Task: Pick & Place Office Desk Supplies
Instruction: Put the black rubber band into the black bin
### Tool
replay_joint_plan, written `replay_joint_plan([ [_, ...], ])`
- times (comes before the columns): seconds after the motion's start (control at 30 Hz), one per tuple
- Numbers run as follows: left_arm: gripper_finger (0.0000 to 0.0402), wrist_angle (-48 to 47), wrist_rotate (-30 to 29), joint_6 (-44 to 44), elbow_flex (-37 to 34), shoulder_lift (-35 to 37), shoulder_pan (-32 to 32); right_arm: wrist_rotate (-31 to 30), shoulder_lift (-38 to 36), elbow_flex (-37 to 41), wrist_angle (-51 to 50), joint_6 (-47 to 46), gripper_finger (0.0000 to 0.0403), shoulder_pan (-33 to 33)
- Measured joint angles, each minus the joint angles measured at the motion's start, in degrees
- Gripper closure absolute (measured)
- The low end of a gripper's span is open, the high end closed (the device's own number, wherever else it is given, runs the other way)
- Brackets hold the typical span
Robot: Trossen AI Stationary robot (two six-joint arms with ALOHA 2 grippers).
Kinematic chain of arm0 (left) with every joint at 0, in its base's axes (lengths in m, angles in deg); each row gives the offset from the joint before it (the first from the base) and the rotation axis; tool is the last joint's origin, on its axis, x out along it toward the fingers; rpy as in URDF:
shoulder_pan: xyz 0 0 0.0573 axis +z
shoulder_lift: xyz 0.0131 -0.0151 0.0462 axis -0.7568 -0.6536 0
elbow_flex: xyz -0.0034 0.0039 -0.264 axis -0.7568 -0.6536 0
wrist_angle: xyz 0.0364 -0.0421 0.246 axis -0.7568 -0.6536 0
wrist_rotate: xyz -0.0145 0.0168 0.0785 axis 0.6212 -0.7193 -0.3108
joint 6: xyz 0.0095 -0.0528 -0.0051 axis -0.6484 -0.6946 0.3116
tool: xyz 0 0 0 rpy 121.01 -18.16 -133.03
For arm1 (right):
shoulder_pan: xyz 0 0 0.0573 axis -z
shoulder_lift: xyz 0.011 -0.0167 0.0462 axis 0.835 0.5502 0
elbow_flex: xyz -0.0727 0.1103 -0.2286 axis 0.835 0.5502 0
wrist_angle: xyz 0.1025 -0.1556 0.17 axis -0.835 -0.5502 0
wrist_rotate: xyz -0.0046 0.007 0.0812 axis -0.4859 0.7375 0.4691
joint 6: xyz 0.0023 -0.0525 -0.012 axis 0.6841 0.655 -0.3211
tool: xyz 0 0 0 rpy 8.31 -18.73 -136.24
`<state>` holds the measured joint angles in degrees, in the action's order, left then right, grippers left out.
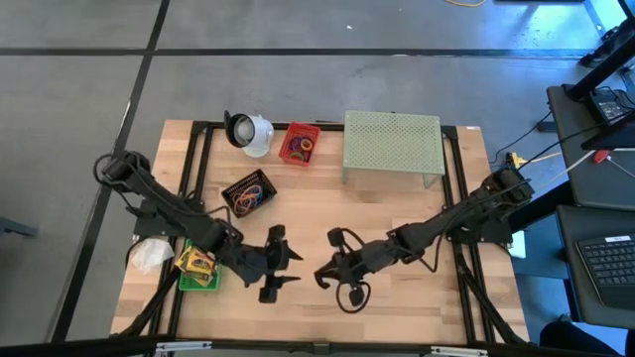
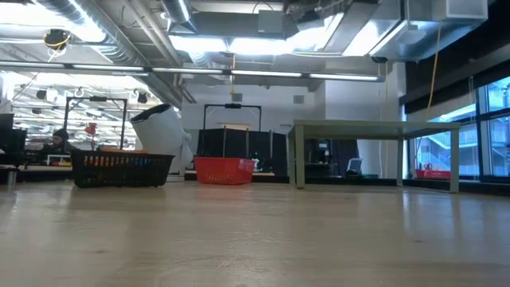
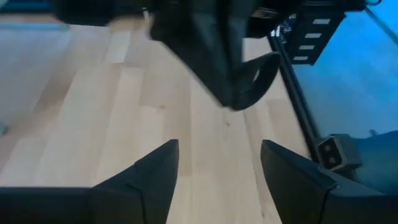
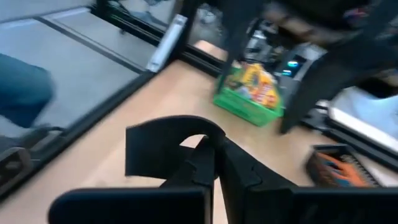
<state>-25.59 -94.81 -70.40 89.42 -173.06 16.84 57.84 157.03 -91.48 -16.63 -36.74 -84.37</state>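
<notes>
Handoff step: your right end effector (image 1: 322, 275) is pinching a black clip (image 4: 168, 146) mid-counter (image 1: 397, 223); left end effector (image 1: 283, 270) is spread, empty. Next, carry it to the black basket (image 1: 248, 194).

Light wood tabletop (image 1: 417, 297) here. Along the far edge sit a white cup (image 1: 250, 133), a red basket (image 1: 300, 144) and a pale green mesh stand (image 1: 392, 147). A black basket (image 1: 249, 194) sits left of centre, and a green tray (image 1: 197, 270) of crayon boxes (image 1: 197, 261) at near left.
</notes>
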Motion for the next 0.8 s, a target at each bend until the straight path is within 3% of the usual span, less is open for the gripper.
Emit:
replay_joint_plan([
  [0.13,0.0172,3.6,-2.9,5.2,0.0,-3.2,-0.4,-9.3,0.0,0.0,0.4,-0.3,0.0393,0.3],
  [0.3,0.0171,4.2,-12.0,7.6,0.0,-5.2,-0.6,-20.0,0.0,0.0,0.4,-6.3,0.0393,1.2],
  [0.5,0.0171,4.7,-22.6,15.7,0.0,-5.8,-0.6,-24.8,0.0,0.0,0.4,-13.5,0.0393,2.0],
  [0.73,0.0171,7.7,-28.5,21.8,0.0,-5.8,-0.3,-30.9,-0.1,0.0,1.4,-27.3,0.0393,3.5],
  [0.8,0.0171,9.0,-32.5,21.9,0.0,-5.8,0.0,-31.8,-0.1,0.0,2.2,-29.8,0.0393,4.0],
])
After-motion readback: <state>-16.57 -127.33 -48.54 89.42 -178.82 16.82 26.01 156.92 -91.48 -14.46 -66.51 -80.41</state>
